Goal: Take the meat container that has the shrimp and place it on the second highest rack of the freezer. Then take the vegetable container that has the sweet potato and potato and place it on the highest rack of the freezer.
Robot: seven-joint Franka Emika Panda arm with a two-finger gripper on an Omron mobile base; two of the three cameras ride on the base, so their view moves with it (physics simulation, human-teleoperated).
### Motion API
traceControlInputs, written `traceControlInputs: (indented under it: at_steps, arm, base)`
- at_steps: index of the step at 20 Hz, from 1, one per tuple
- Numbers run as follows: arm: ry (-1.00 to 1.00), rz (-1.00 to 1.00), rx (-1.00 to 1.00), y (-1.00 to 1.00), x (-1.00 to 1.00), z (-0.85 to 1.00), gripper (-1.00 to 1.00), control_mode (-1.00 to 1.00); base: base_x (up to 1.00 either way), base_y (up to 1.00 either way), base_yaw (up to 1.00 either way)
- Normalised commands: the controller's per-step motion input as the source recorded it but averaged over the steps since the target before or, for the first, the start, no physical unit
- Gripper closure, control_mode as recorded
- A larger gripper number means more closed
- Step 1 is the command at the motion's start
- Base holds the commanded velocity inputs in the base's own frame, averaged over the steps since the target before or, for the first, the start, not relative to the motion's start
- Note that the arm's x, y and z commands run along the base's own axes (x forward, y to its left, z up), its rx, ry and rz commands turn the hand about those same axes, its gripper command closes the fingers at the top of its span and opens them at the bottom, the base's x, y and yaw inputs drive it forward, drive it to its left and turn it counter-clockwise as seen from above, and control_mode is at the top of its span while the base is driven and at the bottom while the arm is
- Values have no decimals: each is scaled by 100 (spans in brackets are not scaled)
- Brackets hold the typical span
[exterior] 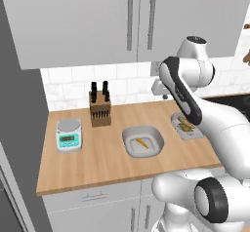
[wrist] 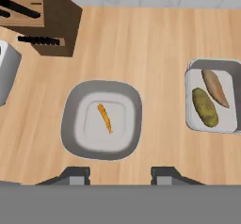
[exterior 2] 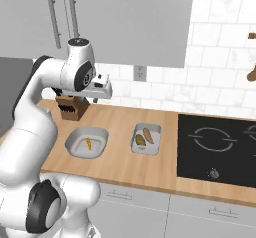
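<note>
The meat container (exterior: 132, 141) (exterior 2: 75, 145) (wrist: 75, 124), a wide rounded-square grey tray, lies mid-counter with the thin orange shrimp (exterior: 141, 142) (exterior 2: 88, 143) (wrist: 105, 118) in its middle. To its right sits the vegetable container (exterior 2: 153, 145) (wrist: 193, 100), holding the sweet potato (wrist: 215, 87) and the potato (wrist: 205, 107); in the left base view my arm covers part of this tray (exterior: 184, 135). My gripper (wrist: 120, 175) hangs high above the counter, looking straight down, open and empty, nearest the meat container's near edge. The freezer's grey side (exterior: 19, 143) rises at the far left; its racks are out of view.
A knife block (exterior: 100, 109) (exterior 2: 70, 109) (wrist: 52, 20) stands at the back of the wooden counter (exterior: 97, 163), with a small kitchen scale (exterior: 69, 134) (wrist: 5, 72) to its left. A black cooktop (exterior 2: 215, 147) lies right of the trays. Wall cabinets (exterior: 97, 16) hang overhead.
</note>
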Motion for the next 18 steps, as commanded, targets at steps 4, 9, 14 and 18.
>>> traceControlInputs:
  at_steps: [4,9,14,18]
  arm:
    - [0,-20,2,0,-37,0,-100,-100]
    - [0,-55,0,-6,-16,0,-100,-100]
    - [-1,-59,7,-28,-11,0,-100,-100]
    - [1,-47,42,-53,-45,-1,-100,-100]
  base:
    - [0,0,0]
    - [0,0,0]
    - [0,0,0]
    - [0,0,0]
